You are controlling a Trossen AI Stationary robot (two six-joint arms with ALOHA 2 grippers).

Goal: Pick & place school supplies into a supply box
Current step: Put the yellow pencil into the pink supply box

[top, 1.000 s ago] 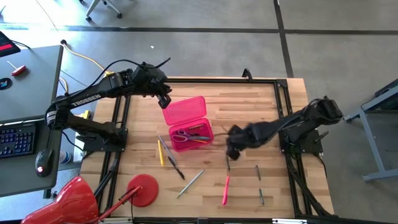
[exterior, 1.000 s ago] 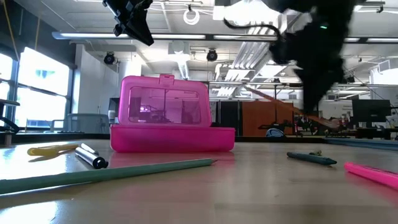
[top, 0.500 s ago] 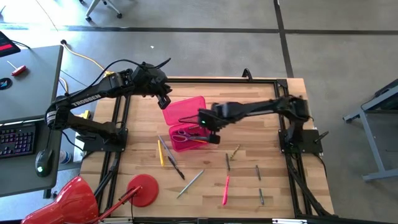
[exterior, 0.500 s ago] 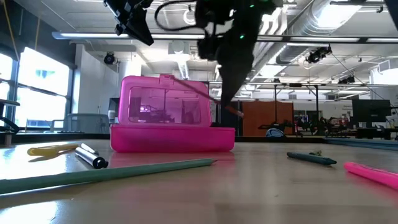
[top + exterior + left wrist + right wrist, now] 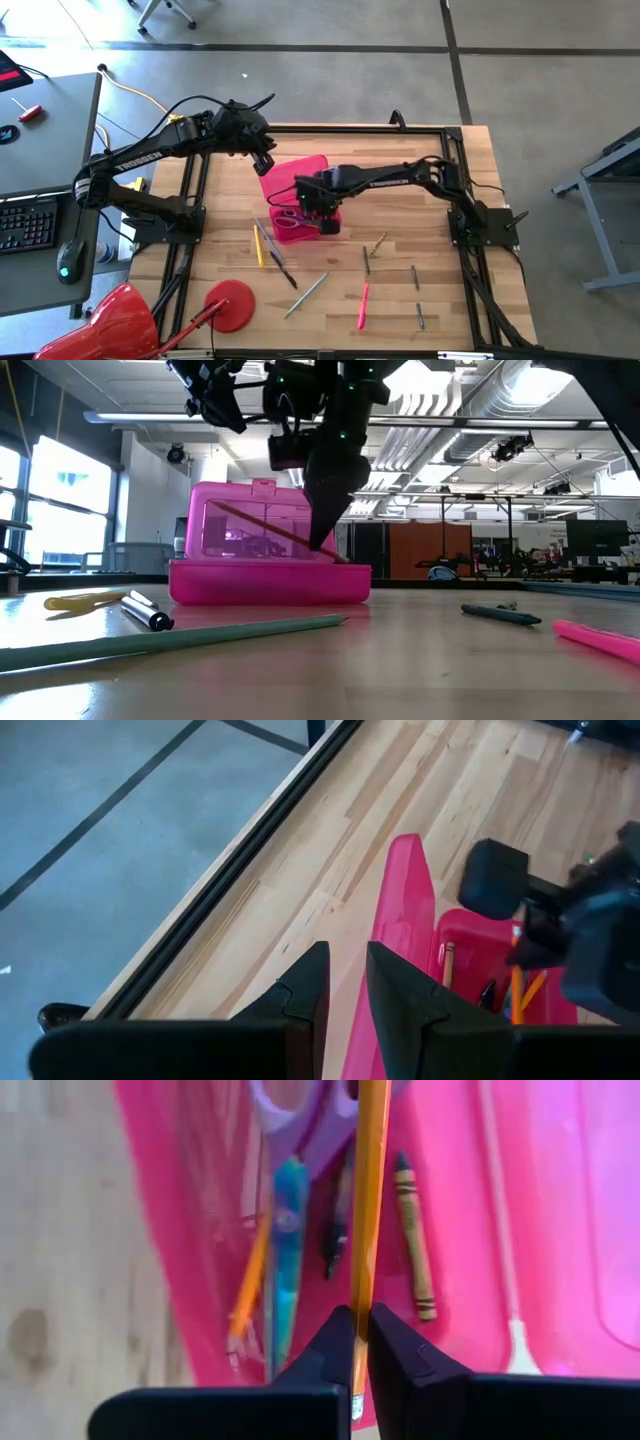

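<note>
On the bench point(image 5: 420, 160), a red desk lamp point(image 5: 230, 303) with a round base stands near the front edge, well apart from the supply box point(image 5: 300, 195). Loose supplies lie between: a yellow pencil point(image 5: 258, 245), a dark pen point(image 5: 280, 267), a grey-green pencil point(image 5: 306, 295) and a pink pen point(image 5: 363, 305).

The right gripper point(image 5: 360, 1342) hangs over the open box, its fingers point(image 5: 335, 1342) closed on an orange pencil point(image 5: 366, 1210). The pencil runs lengthwise over the box and, in the low view, slants down into it. Inside lie purple-handled scissors point(image 5: 310, 1120), a blue pen point(image 5: 285, 1250) and a brown crayon point(image 5: 412, 1235).

The left gripper point(image 5: 345, 982) hovers above the raised lid point(image 5: 400, 940), fingers point(image 5: 308, 982) slightly apart and holding nothing.
</note>
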